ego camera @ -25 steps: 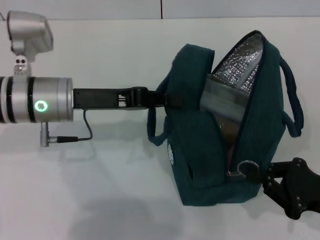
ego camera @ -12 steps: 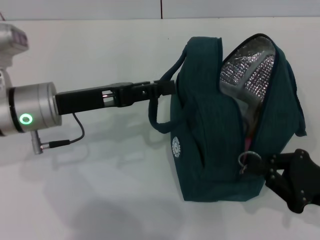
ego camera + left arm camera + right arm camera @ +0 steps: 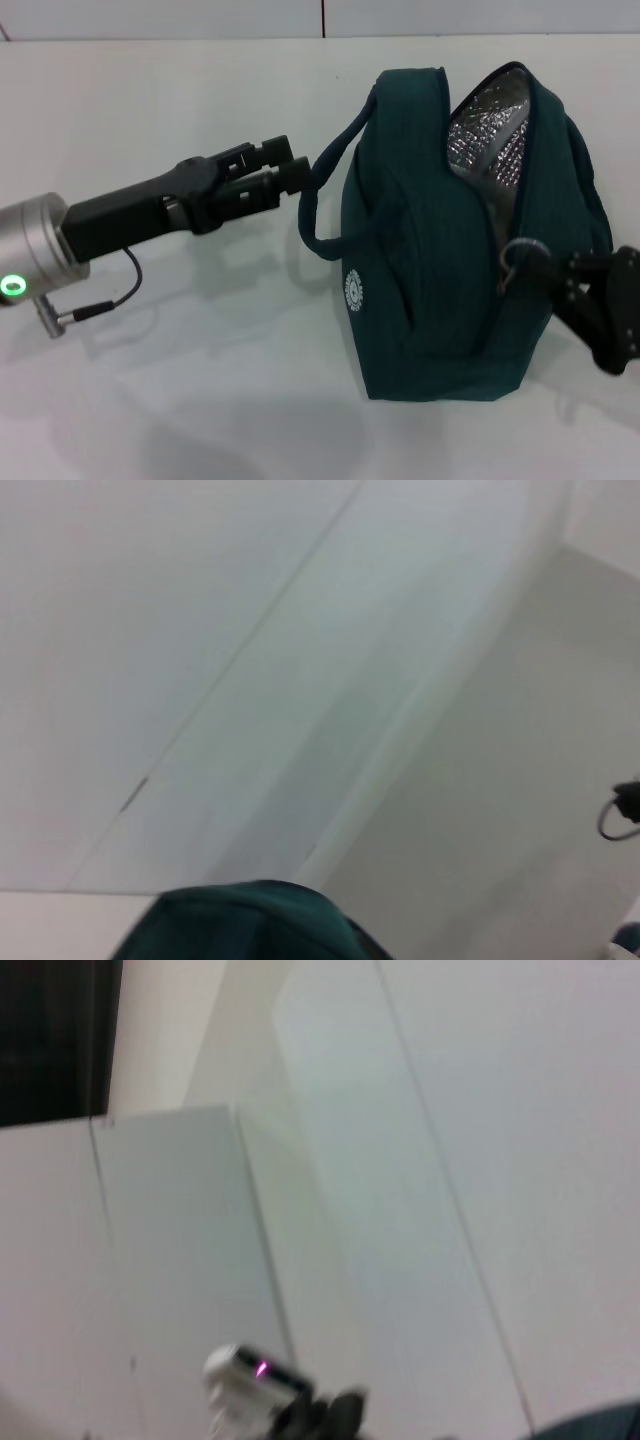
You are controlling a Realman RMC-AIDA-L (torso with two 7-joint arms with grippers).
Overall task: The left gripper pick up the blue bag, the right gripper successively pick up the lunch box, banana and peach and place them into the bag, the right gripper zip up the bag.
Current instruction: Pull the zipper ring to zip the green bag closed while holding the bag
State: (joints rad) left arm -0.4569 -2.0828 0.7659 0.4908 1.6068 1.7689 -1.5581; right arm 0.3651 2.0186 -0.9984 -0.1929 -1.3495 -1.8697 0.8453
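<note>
The blue bag [image 3: 440, 250] is standing upright on the white bench [image 3: 200, 400], right of centre in the head view, its mouth partly unzipped and the silver lining [image 3: 490, 140] showing at the far end. The left claw [image 3: 285, 170] is reaching in from the left and is sitting at the bag's near carry strap [image 3: 320, 190]; its fingers are spread wide beside the strap and are not gripping it. The right claw [image 3: 545, 268] is coming in from the right edge and is pinching the metal ring of the zip pull [image 3: 518, 255], which is standing roughly midway along the zip line. In the left wrist view only a dark teal edge of the bag [image 3: 250, 925] is showing against the pale wall. The right wrist view is showing wall panels and a distant arm part, too blurred to identify.
</note>
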